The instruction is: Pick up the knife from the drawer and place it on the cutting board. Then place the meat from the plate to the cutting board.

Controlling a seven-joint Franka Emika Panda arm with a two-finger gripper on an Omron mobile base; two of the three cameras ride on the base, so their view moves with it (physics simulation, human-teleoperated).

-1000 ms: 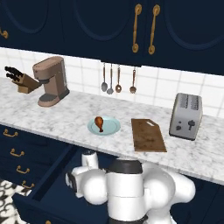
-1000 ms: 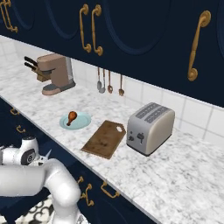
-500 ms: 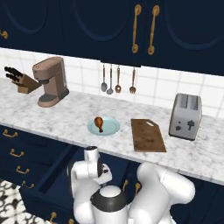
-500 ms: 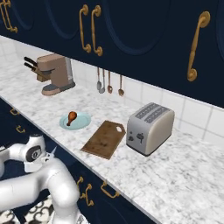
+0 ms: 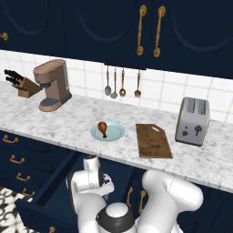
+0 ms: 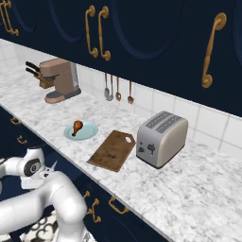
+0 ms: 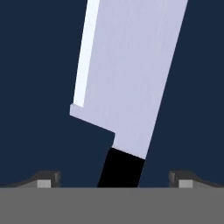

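The knife lies on the floor of the open navy drawer, its broad silver blade pointing away from the hand. Its black handle runs down between my fingertips. My gripper is open and straddles the handle, with a gap on each side. My arm bends down into the drawer below the counter edge. The meat rests on the pale blue-green plate. Right of the plate lies the dark wooden cutting board, bare.
A silver toaster stands right of the board. A brown coffee machine and a knife block stand at the counter's left. Utensils hang on the tiled wall. Narrow navy drawers lie left of the open one.
The arm has folded lower, carrying the hand deeper into the drawer. Nothing on the counter has moved.
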